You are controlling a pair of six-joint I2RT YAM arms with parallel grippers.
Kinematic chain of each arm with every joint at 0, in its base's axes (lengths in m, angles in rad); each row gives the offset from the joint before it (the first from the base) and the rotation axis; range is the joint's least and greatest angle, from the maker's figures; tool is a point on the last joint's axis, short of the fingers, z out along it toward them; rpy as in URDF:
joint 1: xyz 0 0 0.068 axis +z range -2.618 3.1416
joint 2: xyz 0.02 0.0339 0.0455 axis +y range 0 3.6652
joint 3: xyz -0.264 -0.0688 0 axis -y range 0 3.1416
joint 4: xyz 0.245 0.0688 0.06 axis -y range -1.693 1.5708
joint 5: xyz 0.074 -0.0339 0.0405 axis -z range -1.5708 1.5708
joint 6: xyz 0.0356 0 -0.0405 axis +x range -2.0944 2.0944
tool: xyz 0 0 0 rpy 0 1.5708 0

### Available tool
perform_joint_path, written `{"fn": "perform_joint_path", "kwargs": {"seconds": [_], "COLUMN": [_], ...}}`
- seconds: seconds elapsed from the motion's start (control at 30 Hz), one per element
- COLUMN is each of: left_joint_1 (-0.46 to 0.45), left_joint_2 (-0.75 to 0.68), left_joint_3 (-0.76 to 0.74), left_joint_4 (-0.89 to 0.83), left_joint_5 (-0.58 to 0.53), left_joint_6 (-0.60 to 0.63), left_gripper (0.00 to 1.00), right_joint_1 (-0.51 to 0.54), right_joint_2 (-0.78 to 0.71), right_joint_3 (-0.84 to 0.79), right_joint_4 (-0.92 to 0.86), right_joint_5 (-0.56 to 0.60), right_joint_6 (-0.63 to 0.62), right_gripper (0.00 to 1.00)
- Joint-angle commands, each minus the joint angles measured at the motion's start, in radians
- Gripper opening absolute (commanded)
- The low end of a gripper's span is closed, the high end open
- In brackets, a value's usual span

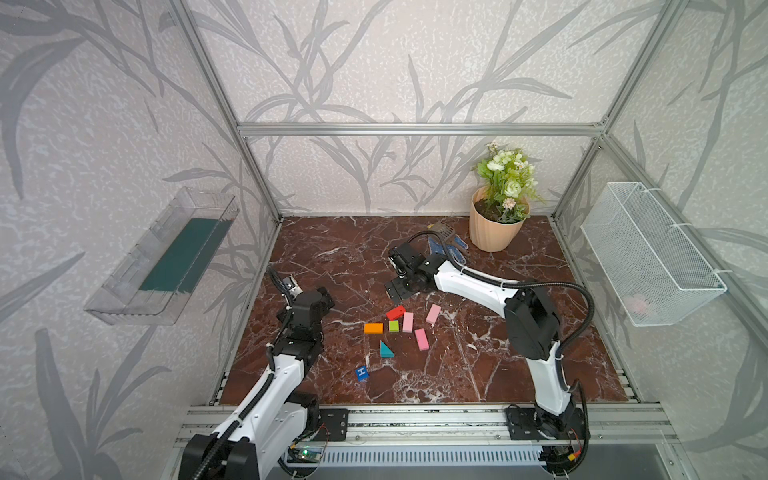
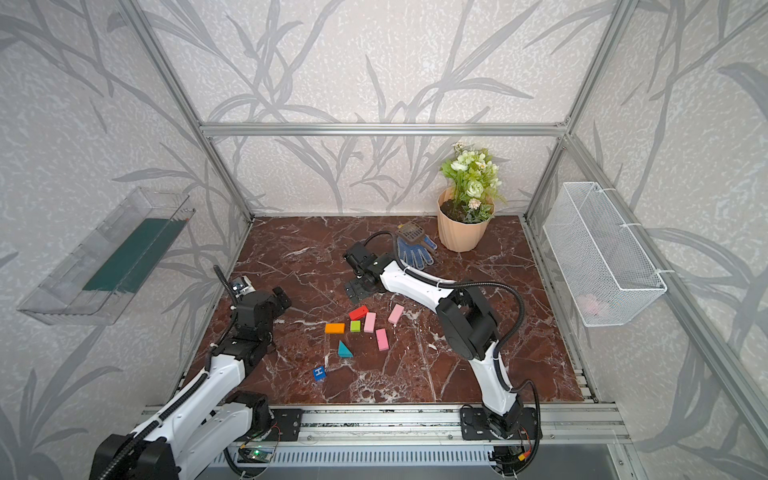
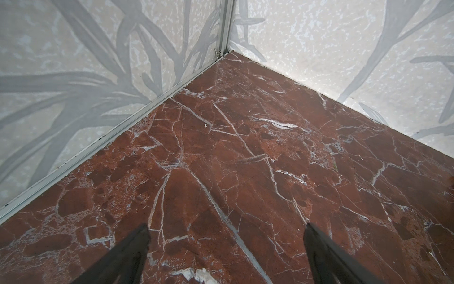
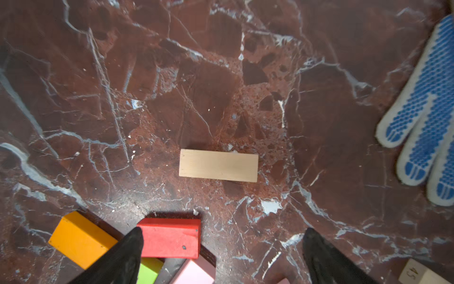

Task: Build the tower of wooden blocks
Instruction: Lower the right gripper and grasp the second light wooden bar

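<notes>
Your right gripper (image 4: 223, 233) hangs with its jaws spread wide and nothing between them, pointed down at the marble just behind the wood blocks (image 2: 370, 322). In its wrist view a tan bar (image 4: 218, 165) lies flat and alone on the surface, past the fingertips and untouched. The corner of a second tan block (image 4: 417, 273) (pencilled with what looks like "45") shows at the frame's edge.

The red block (image 1: 395, 312) sits just beside one black fingertip (image 4: 134, 242). The lime cube (image 1: 393, 326) and the orange block (image 1: 373, 328) are close by it. Three pink blocks (image 1: 408, 322) (image 1: 433, 313) (image 1: 421, 339) fan out to the right of those. Nearer to you are the teal wedge (image 1: 385, 350) and then the blue "H" cube (image 1: 362, 372), which is closest to the front rail. Every piece rests on the surface itself, none on another.

Your left gripper (image 3: 226, 228) is likewise spread and empty. It is over bare marble by the left wall, well apart from the blocks.

The table (image 1: 478, 374) is a red-brown marble pattern with white veins, boxed in by an aluminium frame (image 1: 419, 129). The walls (image 1: 353, 62) carry pale paper printed with grey leaves.

A peach flowerpot (image 1: 494, 235) with white flowers stands in the far right corner. A blue-dotted glove (image 2: 415, 251) and a brown slotted scoop (image 2: 411, 232) lie near it.

A clear bin (image 1: 166, 257) with something dark green inside hangs on the left wall. A white wire basket (image 1: 652, 257) hangs on the right wall, and something pink lies in its bottom, too blurred to name.
</notes>
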Motion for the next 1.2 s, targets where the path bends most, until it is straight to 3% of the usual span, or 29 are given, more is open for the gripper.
{"fn": "perform_joint_path", "kwargs": {"seconds": [0.0,0.4,0.63,1.17], "left_joint_1": [-0.004,-0.005,-0.005,-0.004], "left_joint_2": [0.004,0.01,0.011,0.01], "left_joint_3": [0.028,0.031,0.031,0.031], "left_joint_4": [-0.001,-0.001,0.0,-0.001], "left_joint_5": [-0.014,-0.011,-0.011,-0.011], "left_joint_6": [-0.003,-0.001,-0.001,-0.001], "left_gripper": [0.98,0.98,0.98,0.98], "right_joint_1": [-0.002,-0.002,-0.009,-0.021], "right_joint_2": [0.077,0.327,0.359,0.413], "right_joint_3": [0.077,0.399,0.433,0.504], "right_joint_4": [-0.11,-0.277,-0.287,-0.341], "right_joint_5": [-0.014,-0.02,-0.024,0.018], "right_joint_6": [-0.004,0.002,0.029,0.089], "right_gripper": [0.99,0.99,0.99,0.83]}}
